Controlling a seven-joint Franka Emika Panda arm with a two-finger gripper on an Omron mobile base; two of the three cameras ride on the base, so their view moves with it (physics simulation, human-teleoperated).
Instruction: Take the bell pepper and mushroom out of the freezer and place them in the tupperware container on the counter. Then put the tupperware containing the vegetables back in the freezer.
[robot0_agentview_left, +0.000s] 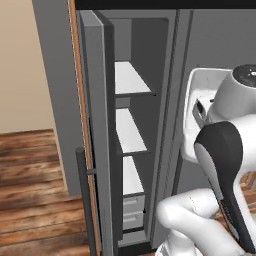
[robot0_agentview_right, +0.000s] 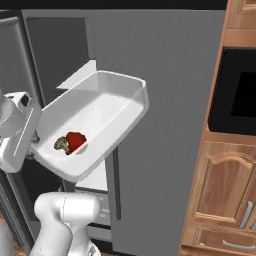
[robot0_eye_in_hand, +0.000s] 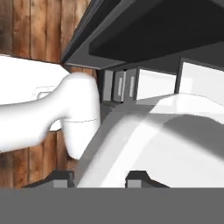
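The white tupperware container (robot0_agentview_right: 110, 105) hangs tilted in the air in front of the grey fridge. My gripper (robot0_agentview_right: 35, 146) is shut on its near left rim. Inside, in the low near corner, lie the red bell pepper (robot0_agentview_right: 76, 141) and, touching it, the small tan mushroom (robot0_agentview_right: 61, 144). In the hand view my gripper (robot0_eye_in_hand: 99, 178) straddles the container's white wall (robot0_eye_in_hand: 144, 140). The freezer (robot0_agentview_left: 131, 125) stands open, with bare white shelves and two small grey drawers (robot0_agentview_left: 133, 211) at the bottom. The container (robot0_agentview_left: 197, 92) also shows past my arm. The counter is out of view.
The freezer door (robot0_agentview_left: 97, 130) is swung open to the left, with its dark bar handle (robot0_agentview_left: 83, 200) low down. The fridge's other door (robot0_agentview_right: 165, 125) is closed. Wooden cabinets (robot0_agentview_right: 225, 185) and a dark oven window (robot0_agentview_right: 240, 95) stand to the right. Wood floor (robot0_agentview_left: 30, 195) lies to the left.
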